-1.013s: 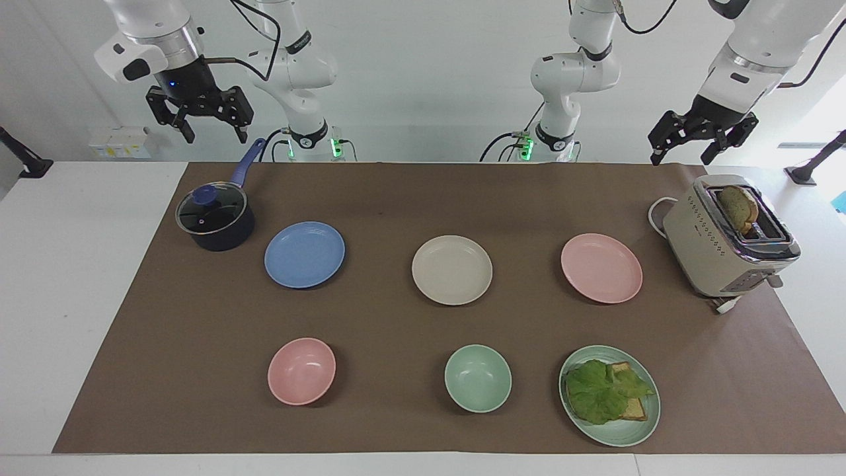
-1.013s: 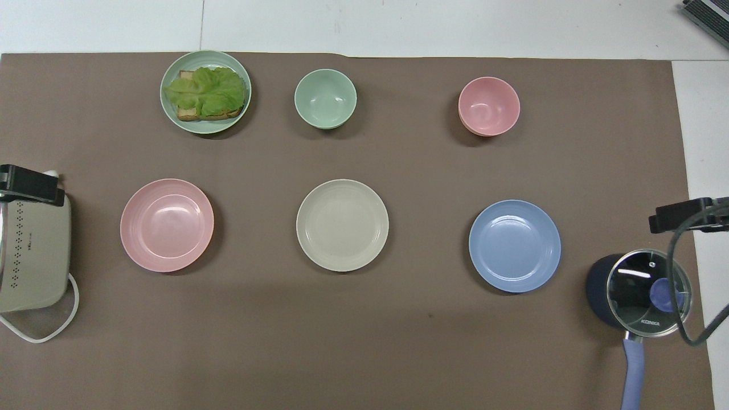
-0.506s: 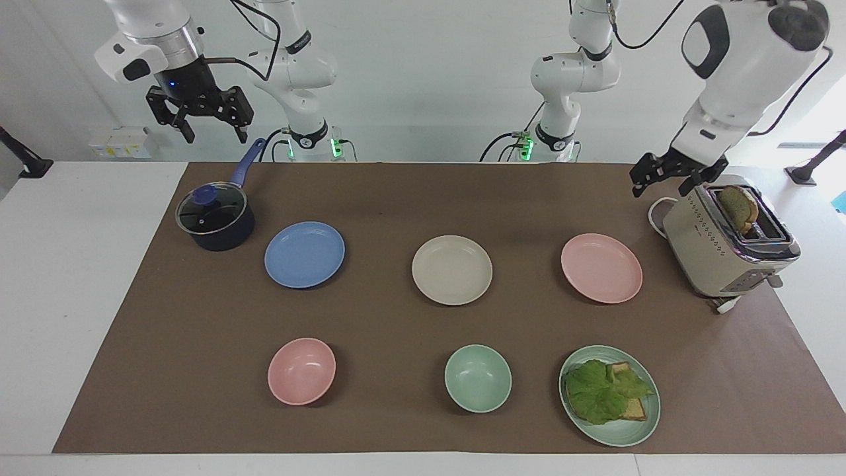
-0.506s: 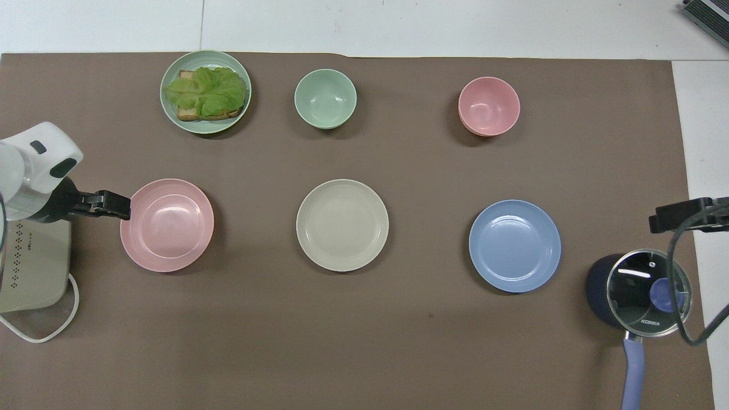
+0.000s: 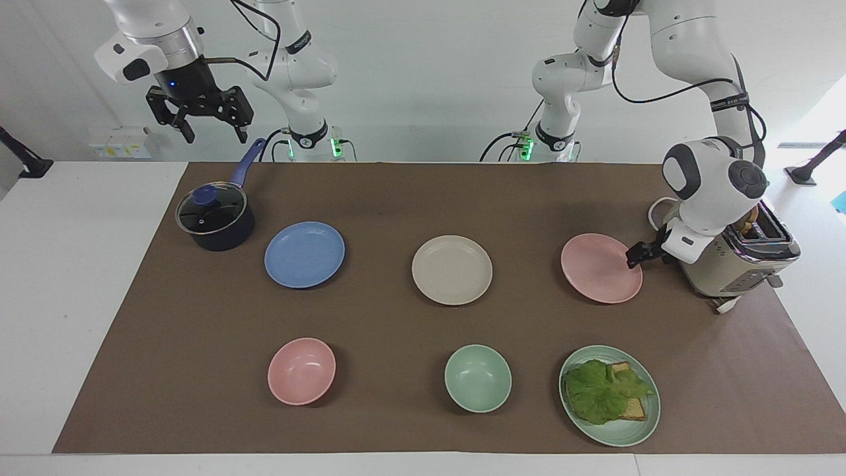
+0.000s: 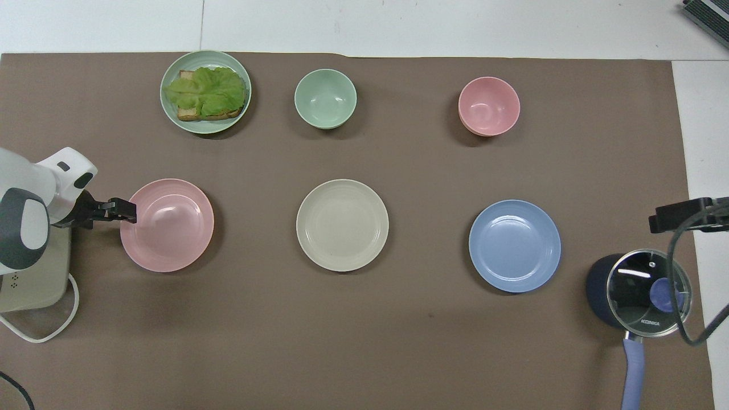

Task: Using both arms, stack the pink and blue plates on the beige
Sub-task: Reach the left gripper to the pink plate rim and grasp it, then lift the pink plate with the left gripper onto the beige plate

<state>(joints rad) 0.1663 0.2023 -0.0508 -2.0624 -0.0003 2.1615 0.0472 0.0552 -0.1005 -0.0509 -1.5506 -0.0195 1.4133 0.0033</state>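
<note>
Three plates lie in a row on the brown mat. The beige plate [image 5: 452,270] [image 6: 342,225] is in the middle, the blue plate [image 5: 304,254] [image 6: 514,246] toward the right arm's end, and the pink plate [image 5: 598,271] [image 6: 171,233] toward the left arm's end. My left gripper [image 5: 637,254] [image 6: 127,210] is low and points down at the pink plate's rim, on the toaster's side, open around the rim's edge. My right gripper [image 5: 215,135] [image 6: 680,214] hangs open and high, near the pot, holding nothing.
A lidded dark pot [image 5: 215,221] [image 6: 638,290] with a blue handle stands beside the blue plate. A beige toaster [image 5: 733,268] [image 6: 31,273] stands close to my left arm's wrist. Farther from the robots stand a pink bowl [image 5: 301,371], a green bowl [image 5: 477,378] and a green plate [image 5: 621,433] with lettuce on bread.
My left arm has swung down from high over the toaster to the pink plate's rim. The right arm has not moved, and neither have the plates.
</note>
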